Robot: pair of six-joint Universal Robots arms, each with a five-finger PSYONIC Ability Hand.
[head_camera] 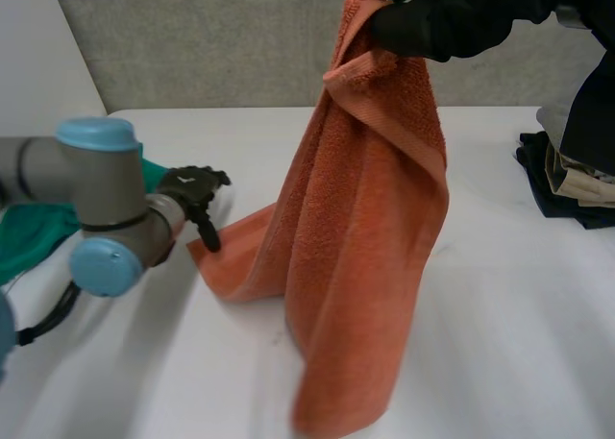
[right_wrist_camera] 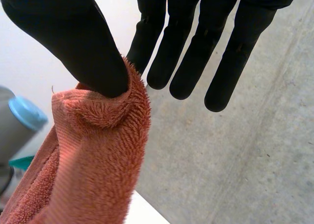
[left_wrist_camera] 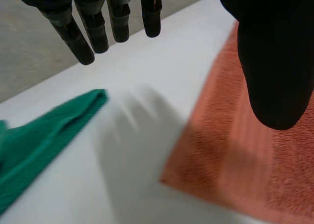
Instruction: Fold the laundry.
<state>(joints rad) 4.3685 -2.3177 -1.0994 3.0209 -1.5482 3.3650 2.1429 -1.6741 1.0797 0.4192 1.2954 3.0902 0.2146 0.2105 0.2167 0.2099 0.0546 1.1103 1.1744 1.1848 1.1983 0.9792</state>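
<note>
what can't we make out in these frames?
- The towel: its lower end runs to the head view's edge, so how it lies there is unseen.
- The green cloth: mostly behind the left arm in the head view, cut by the edge in the left wrist view.
- The clothes pile: cut by the head view's edge; items unclear.
- The left hand: whether it touches the towel; its thumb covers the spot.
</note>
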